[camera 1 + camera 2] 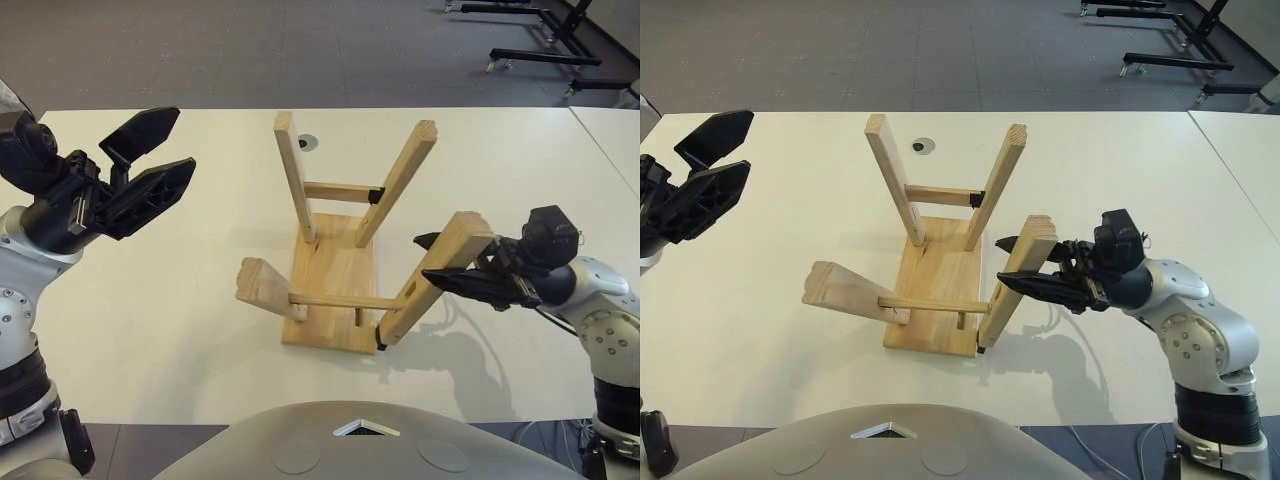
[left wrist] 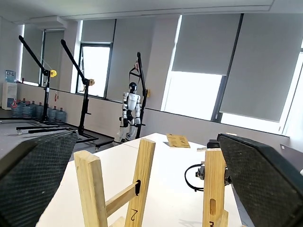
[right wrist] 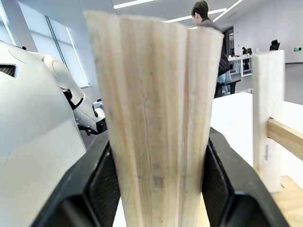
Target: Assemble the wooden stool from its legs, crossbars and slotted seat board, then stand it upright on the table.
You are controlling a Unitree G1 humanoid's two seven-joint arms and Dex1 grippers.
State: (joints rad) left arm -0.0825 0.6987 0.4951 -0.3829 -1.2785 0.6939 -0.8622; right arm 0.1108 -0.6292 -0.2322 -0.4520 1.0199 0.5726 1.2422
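The slotted seat board lies flat on the white table. Two far legs stand up from it, joined by a crossbar. A near leg leans up from the board's near right corner, and my right gripper is shut on its top end. A thin crossbar links it to the other near leg, which stands up from the board's near left corner. My left gripper hangs open above the table's left part, apart from the stool.
A round cable hole sits in the table behind the stool. A second table adjoins at the right. Black wheeled stands are on the floor beyond. Bare tabletop lies left and right of the board.
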